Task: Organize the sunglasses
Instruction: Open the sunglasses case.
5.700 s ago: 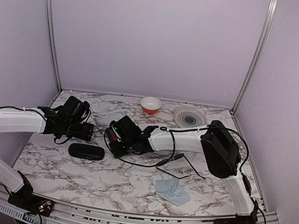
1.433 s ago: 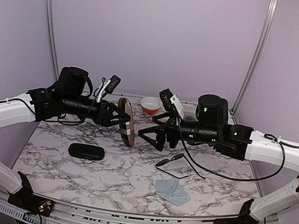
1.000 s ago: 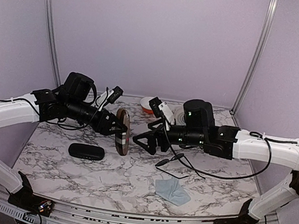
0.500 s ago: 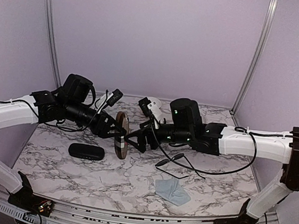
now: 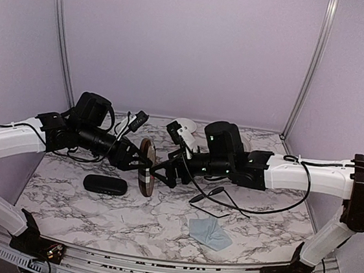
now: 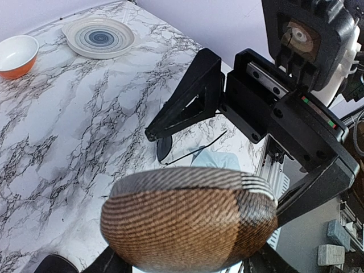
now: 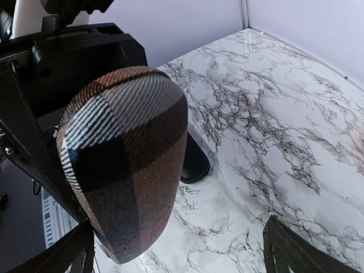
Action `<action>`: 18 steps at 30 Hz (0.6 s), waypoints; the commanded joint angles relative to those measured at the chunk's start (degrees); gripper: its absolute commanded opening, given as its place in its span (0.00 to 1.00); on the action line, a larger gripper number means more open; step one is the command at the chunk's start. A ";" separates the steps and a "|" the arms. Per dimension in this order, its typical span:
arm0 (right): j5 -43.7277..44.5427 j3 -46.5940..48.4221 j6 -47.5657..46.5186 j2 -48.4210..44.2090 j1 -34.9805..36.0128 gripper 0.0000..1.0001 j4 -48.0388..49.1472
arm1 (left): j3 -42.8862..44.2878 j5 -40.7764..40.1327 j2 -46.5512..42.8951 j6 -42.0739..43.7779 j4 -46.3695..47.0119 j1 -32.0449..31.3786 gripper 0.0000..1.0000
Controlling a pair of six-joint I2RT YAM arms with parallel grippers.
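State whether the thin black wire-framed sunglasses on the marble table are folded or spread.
Spread: the sunglasses lie flat with both temple arms angled out behind the dark lenses.

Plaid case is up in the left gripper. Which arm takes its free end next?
Right, probably. The left gripper is busy, shut on the plaid case above the table. The right gripper is open, with its fingers flanking the case's free end.

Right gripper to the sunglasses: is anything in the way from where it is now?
Nothing visible. The open right gripper hangs by the plaid case that the left gripper holds up. The sunglasses lie uncovered on the table below it; the blue cloth lies beside them, not over them.
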 commanded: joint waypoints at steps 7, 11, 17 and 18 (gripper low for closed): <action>3.34 0.78 1.93 1.18 -1.76 0.99 -0.28 | -0.62 8.62 -3.43 0.30 3.96 -0.63 0.30; 4.11 0.39 1.83 1.04 -2.03 0.99 -0.75 | -0.95 8.97 -3.79 0.30 4.19 -0.63 0.30; 4.82 -1.34 2.09 0.11 -2.89 0.99 -0.65 | -1.06 10.08 -3.69 0.47 4.33 -0.64 0.28; 5.11 -1.69 2.09 -0.06 -2.97 0.99 -0.61 | -1.07 10.10 -3.72 0.47 4.37 -0.67 0.28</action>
